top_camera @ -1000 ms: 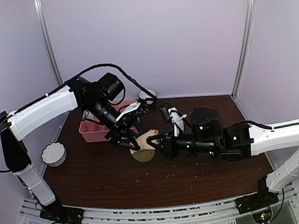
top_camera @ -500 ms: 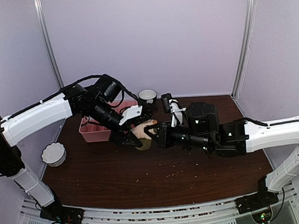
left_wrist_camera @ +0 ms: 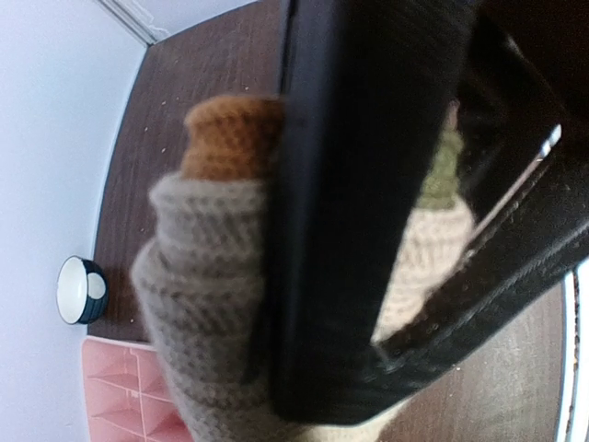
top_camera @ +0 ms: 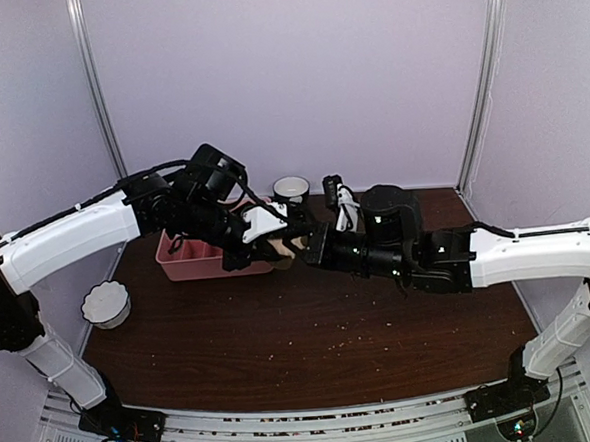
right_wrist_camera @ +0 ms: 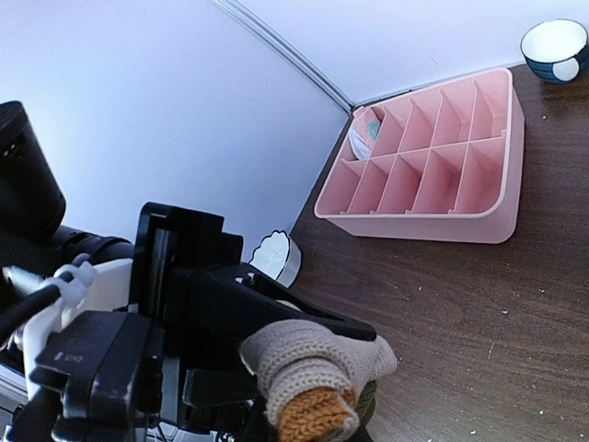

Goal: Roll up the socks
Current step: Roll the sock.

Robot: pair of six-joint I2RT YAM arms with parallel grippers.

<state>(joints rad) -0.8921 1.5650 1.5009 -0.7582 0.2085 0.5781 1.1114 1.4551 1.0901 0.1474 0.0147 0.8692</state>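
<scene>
Above the dark brown wooden bench point(top_camera: 313, 350), toward 11 o'clock of its middle, the tan knitted sock point(left_wrist_camera: 207, 276) with an orange-brown cuff hangs bunched in the air between both arms. The left fingers point(left_wrist_camera: 350, 230) are clamped flat on its bulk. The right fingers point(top_camera: 315, 250), meeting it from 3 o'clock, are closed tight too, apparently on the other end, though their own camera shows only fabric rising from its bottom edge. I judge the roll nearly formed and bound for the pink plastic divided tray point(right_wrist_camera: 414, 226). To do it well, one set of fingers should hold firm while the other tucks the loose end in, followed by a low, slow carry, letting go only once the bundle sits inside a cell. Crumbs fleck the near bench. A white fluted bowl point(top_camera: 105, 305) sits at 9 o'clock, the tray at 10, with a pink, teal and white sock point(right_wrist_camera: 366, 136) bundled in a corner cell. A dark blue bowl point(top_camera: 291, 189) stands at 12, by the pale lilac walls point(top_camera: 296, 81)
</scene>
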